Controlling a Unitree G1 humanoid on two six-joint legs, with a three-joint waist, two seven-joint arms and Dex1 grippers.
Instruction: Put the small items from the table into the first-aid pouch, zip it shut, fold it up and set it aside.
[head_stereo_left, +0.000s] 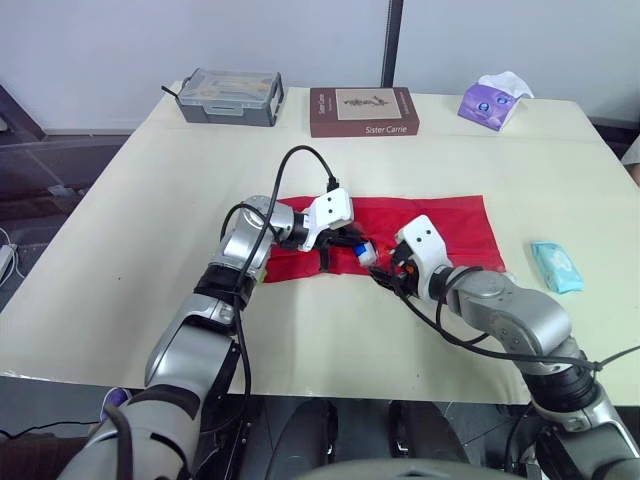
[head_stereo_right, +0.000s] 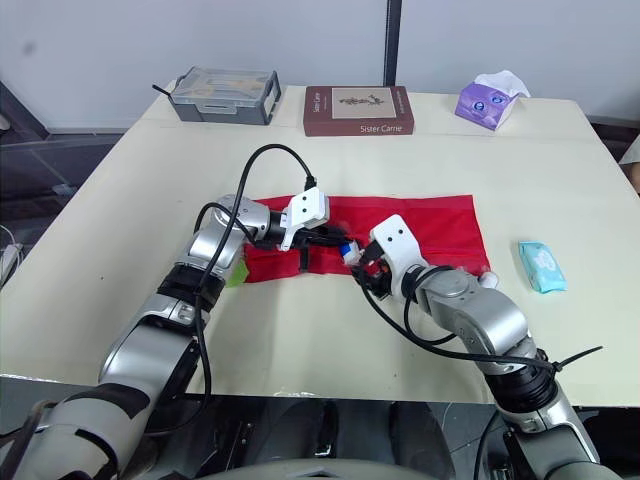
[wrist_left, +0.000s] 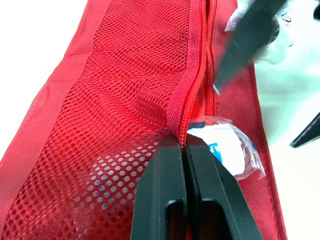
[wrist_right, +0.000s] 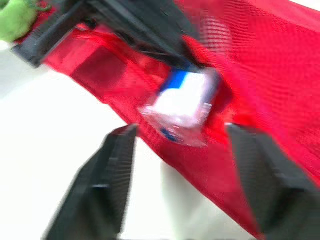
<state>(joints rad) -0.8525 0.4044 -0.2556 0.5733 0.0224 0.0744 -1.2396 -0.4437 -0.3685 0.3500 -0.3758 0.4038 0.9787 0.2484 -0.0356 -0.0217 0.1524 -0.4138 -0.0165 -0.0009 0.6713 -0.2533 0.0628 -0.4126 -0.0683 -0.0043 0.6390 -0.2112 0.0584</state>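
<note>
The red first-aid pouch (head_stereo_left: 440, 225) lies flat and unfolded in the middle of the table. My left gripper (wrist_left: 185, 146) is shut on the mesh flap's zipper edge (wrist_left: 192, 95), lifting it. A white and blue wrapped packet (wrist_left: 225, 147) lies at that opening, partly under the edge. My right gripper (wrist_right: 182, 131) stands open just in front of the packet (wrist_right: 182, 102), one finger on each side, not touching it. A small green item (head_stereo_right: 236, 272) peeks out at the pouch's left end. A light blue wipes pack (head_stereo_left: 556, 266) lies on the table to the pouch's right.
Along the table's far edge stand a grey plastic box (head_stereo_left: 230, 96), a brown book (head_stereo_left: 363, 111) and a purple tissue pack (head_stereo_left: 492, 102). The table (head_stereo_left: 120, 250) is bare to the left of the pouch and along its front edge.
</note>
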